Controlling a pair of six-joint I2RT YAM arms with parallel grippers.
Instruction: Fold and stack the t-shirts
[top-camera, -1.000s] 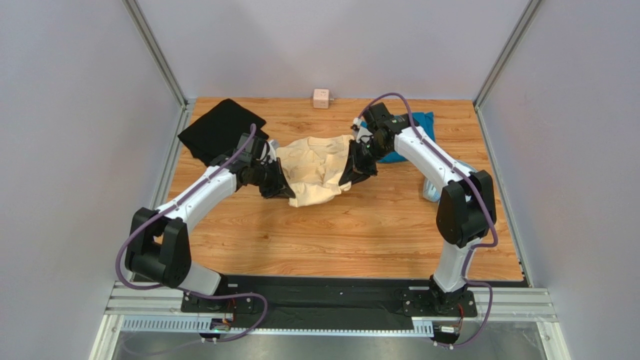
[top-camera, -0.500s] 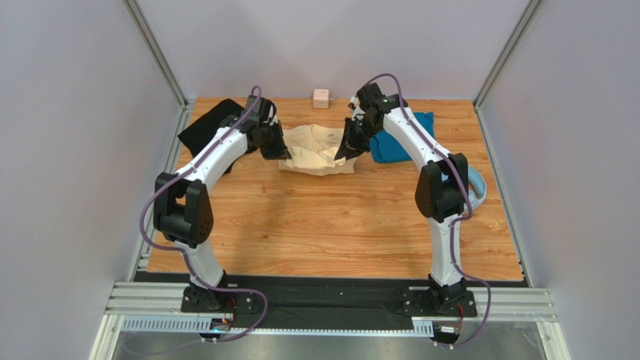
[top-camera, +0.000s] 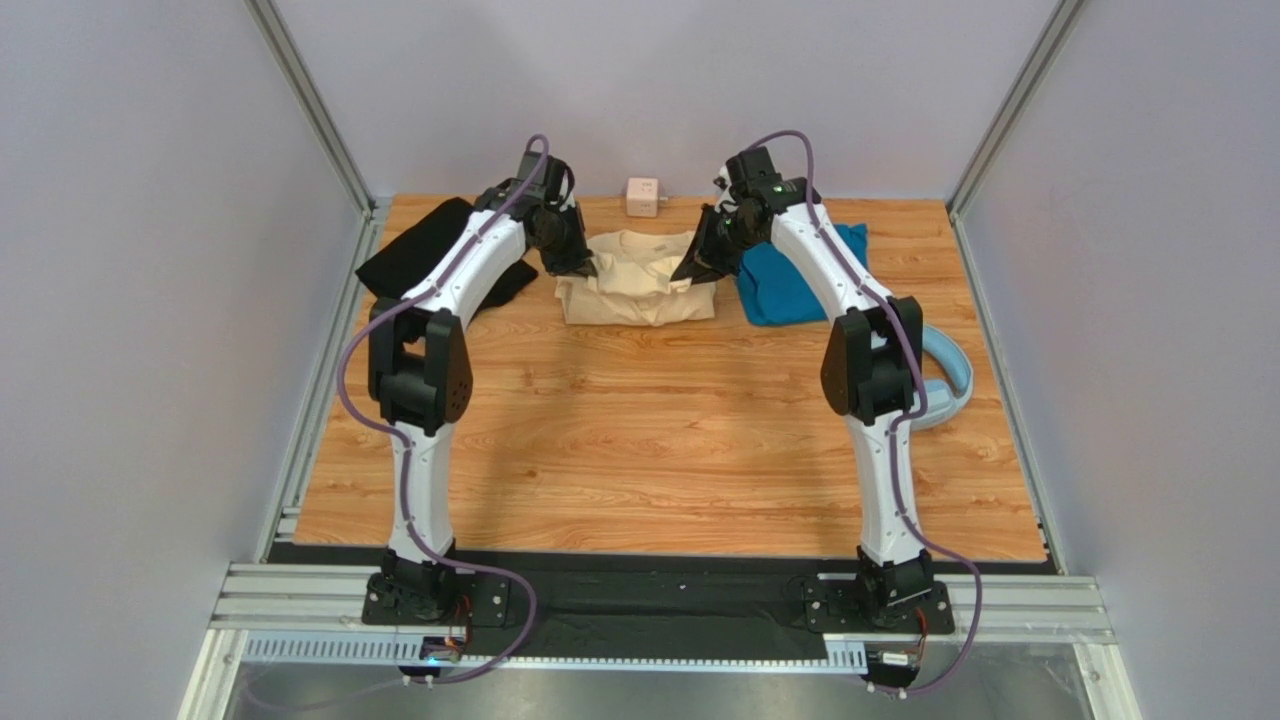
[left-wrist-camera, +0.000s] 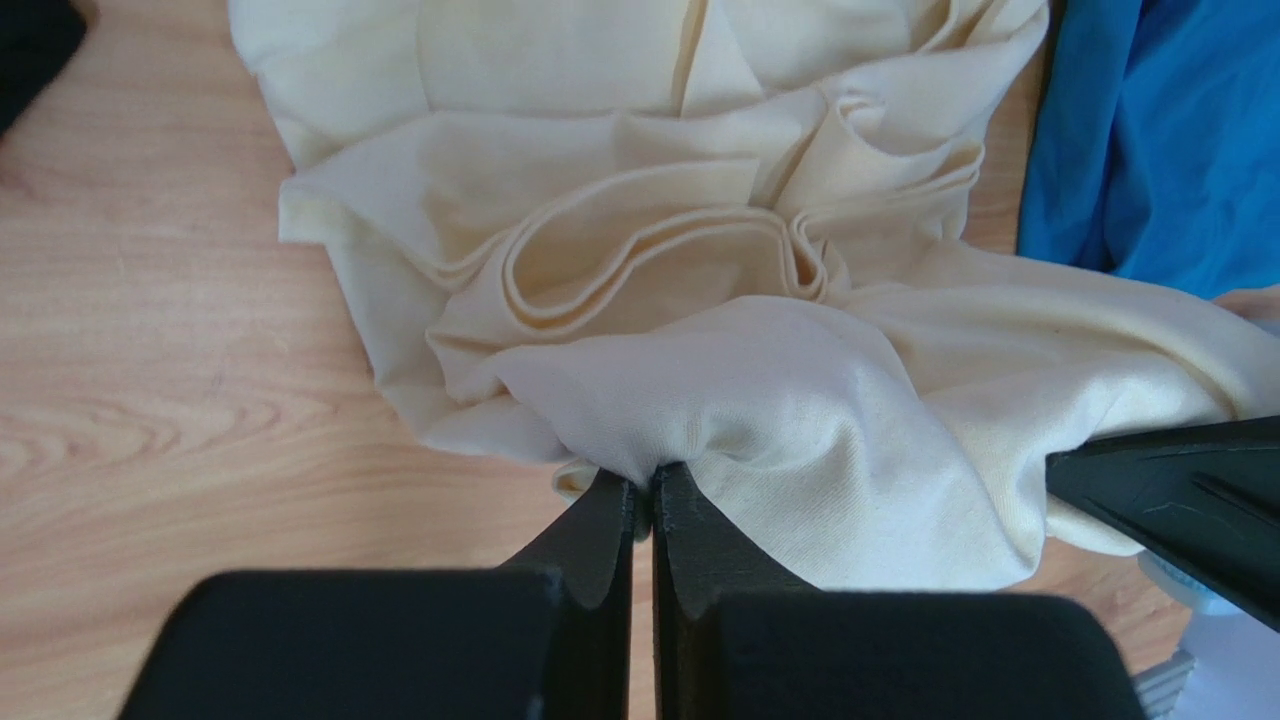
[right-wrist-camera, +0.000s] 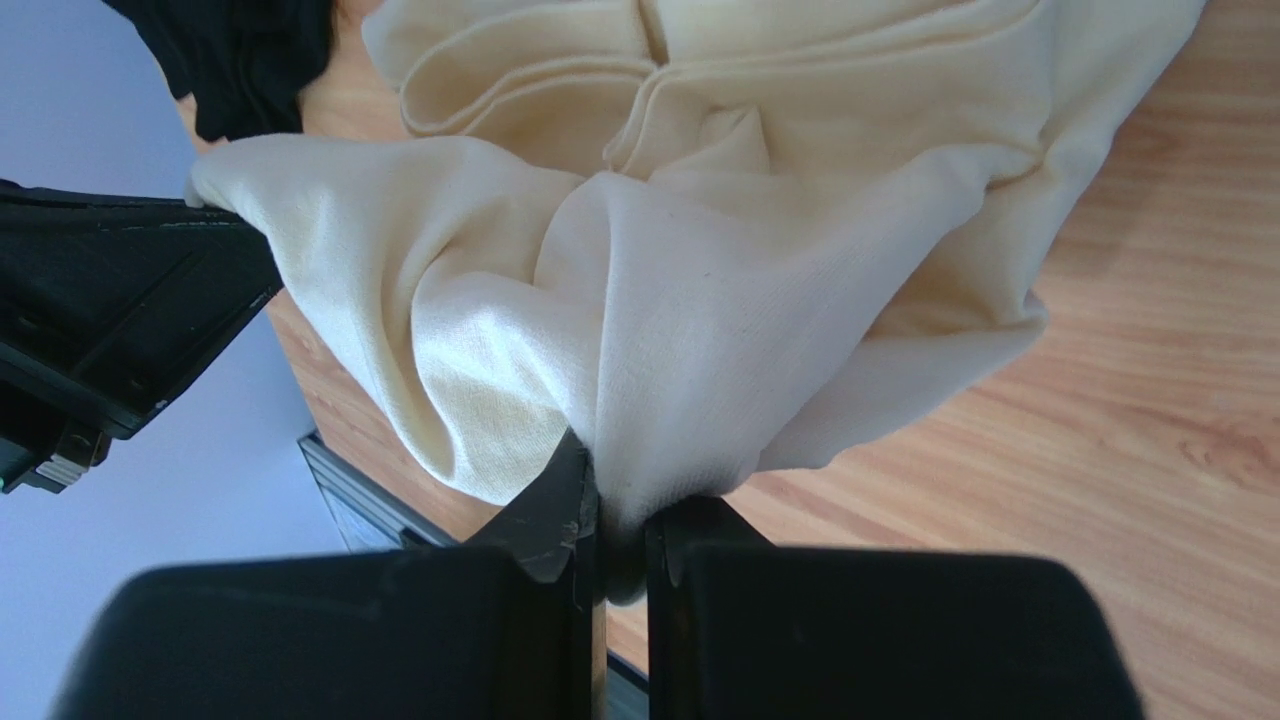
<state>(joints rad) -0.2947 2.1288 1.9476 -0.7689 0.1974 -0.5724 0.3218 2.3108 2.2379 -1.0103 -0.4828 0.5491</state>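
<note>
Step in hand, as I judge it: a fold of the cream shirt (top-camera: 639, 282), which lies doubled at the far middle of the desk (top-camera: 661, 435). The left fingers (left-wrist-camera: 604, 528) are pressed together on a bunch of its cloth, and the right fingers (right-wrist-camera: 550, 510) pinch another bunch, each holding it just above the layers below. The teal shirt (top-camera: 789, 278) lies just to the right and the black shirt (top-camera: 436, 255) to the left, neither stacked yet.

The next move probably calls for lowering both pinched parts evenly onto the lower layer, then letting go together so the edge lands straight.

The desk is wood-grain, boxed in by 3 plain grey walls (top-camera: 646, 90). A cube (top-camera: 643, 197) sits at the far edge and headphones (top-camera: 947, 383) at the right.
</note>
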